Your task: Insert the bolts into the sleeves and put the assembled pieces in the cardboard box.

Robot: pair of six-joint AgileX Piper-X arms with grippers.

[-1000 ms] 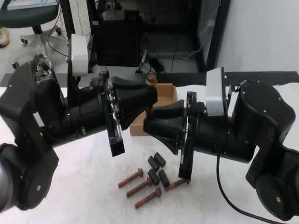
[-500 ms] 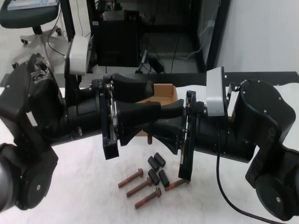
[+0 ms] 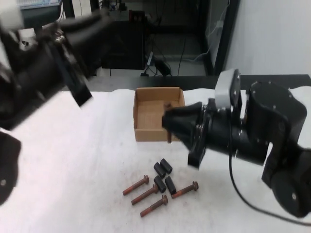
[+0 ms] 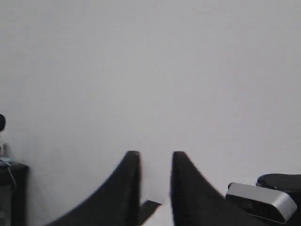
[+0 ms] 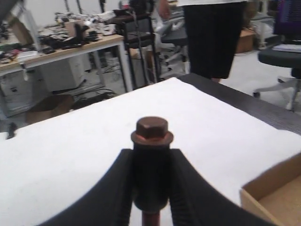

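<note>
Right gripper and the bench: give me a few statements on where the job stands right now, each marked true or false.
1. The right gripper holds a bolt with a sleeve on it. True.
2. Six loose bolts lie on the bench. False: four loose bolts lie on the bench.
3. The loose sleeves sit inside the cardboard box. False: four loose sleeves lie on the bench among the bolts, on the near side of the cardboard box.
4. The left gripper holds nothing. True.
</note>
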